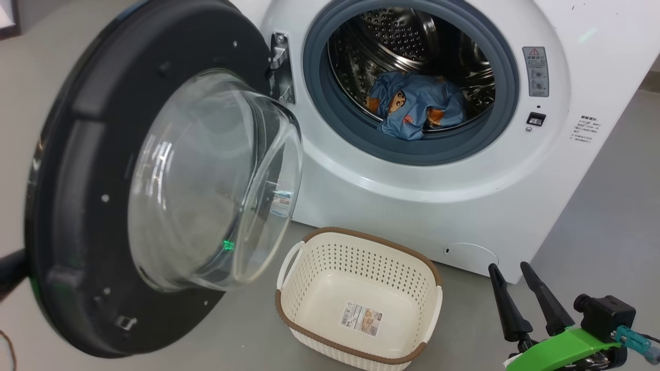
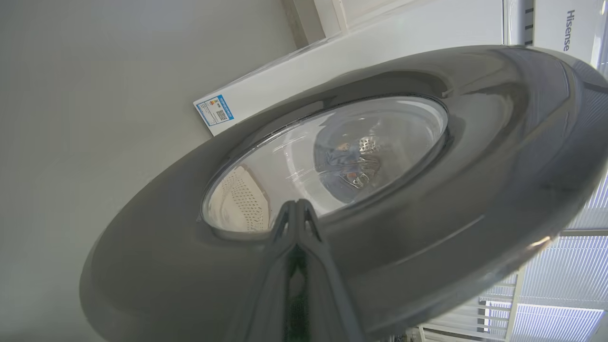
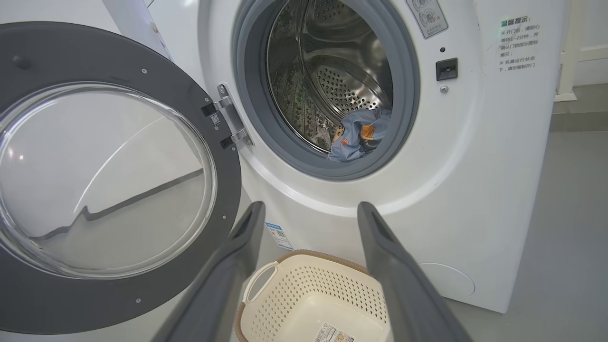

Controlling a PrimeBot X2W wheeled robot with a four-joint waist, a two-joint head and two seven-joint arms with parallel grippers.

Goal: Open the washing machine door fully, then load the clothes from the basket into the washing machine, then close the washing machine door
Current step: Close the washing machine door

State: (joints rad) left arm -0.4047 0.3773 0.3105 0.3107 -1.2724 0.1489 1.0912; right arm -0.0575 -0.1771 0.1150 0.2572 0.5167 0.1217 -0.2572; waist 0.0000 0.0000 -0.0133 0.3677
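Note:
The washing machine door (image 1: pixel 87 154) stands swung out to the left, its glass bowl (image 1: pixel 206 180) bulging toward the basket. Light-blue printed clothes (image 1: pixel 417 103) lie in the steel drum of the washing machine (image 1: pixel 412 196). The cream basket (image 1: pixel 319 278) sits on the floor below the opening, with just a label sticker on its bottom. My right gripper (image 1: pixel 509 267) hovers open at the lower right, nothing between its fingers. In the left wrist view my left gripper (image 2: pixel 297 205) is shut, fingertips together at the door's glossy outer face (image 2: pixel 475 166); I cannot tell whether they touch it.
Grey floor runs around the machine and to its right. A small round service flap (image 1: pixel 472 255) sits low on the machine's front. A dark rounded shape (image 1: pixel 10 270) shows at the left edge behind the door. A white Hisense appliance (image 2: pixel 567 28) stands beyond the door.

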